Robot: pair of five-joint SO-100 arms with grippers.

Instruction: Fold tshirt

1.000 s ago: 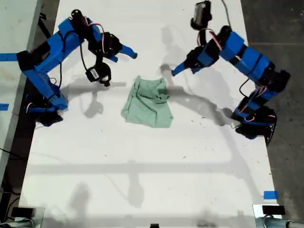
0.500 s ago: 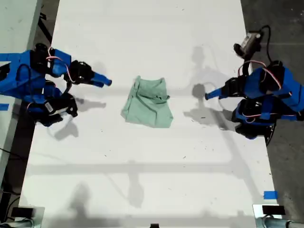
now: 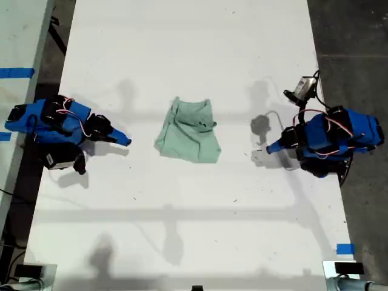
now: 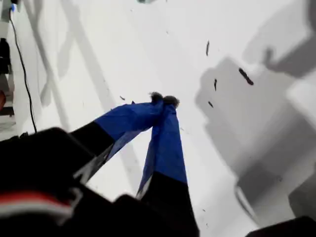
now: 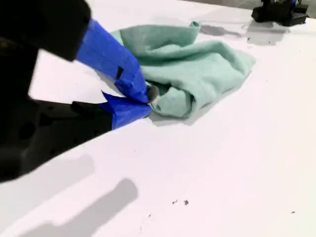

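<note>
In the exterior view, the tshirt (image 3: 189, 132) lies crumpled in a rough fold at the middle of the white table (image 3: 182, 230). My second gripper (image 3: 125, 142) is low at this view's left and my first gripper (image 3: 271, 147) low at its right. Both point at the tshirt and are clear of it.

In the first wrist view, my first gripper (image 4: 164, 100) has its tips pressed together, empty, over bare table with dark specks.

In the second wrist view, my second gripper (image 5: 147, 99) is also closed and empty. The tshirt (image 5: 202, 69) bunches just beyond its tips.
</note>
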